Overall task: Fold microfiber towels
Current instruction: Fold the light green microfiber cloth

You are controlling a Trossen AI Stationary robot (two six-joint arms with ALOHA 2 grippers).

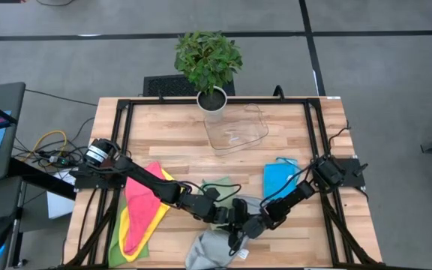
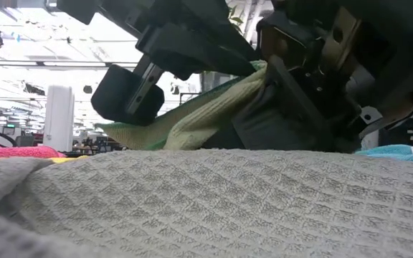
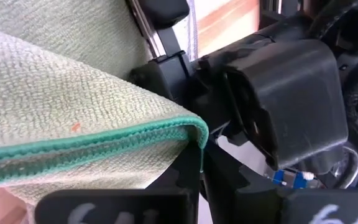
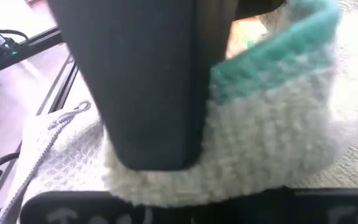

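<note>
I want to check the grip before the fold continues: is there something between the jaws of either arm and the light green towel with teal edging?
Nothing visible does. The left gripper is shut directly on the teal-edged towel, and the right gripper pinches the same cloth; they meet above the grey waffle towel.

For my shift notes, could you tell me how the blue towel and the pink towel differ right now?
The blue towel lies near the table's right side beside the right arm; the pink towel lies on the left under the left arm. The blue one rests directly on the wooden table; the pink one tops a yellow towel and a green one. Neither is held by a claw.
</note>
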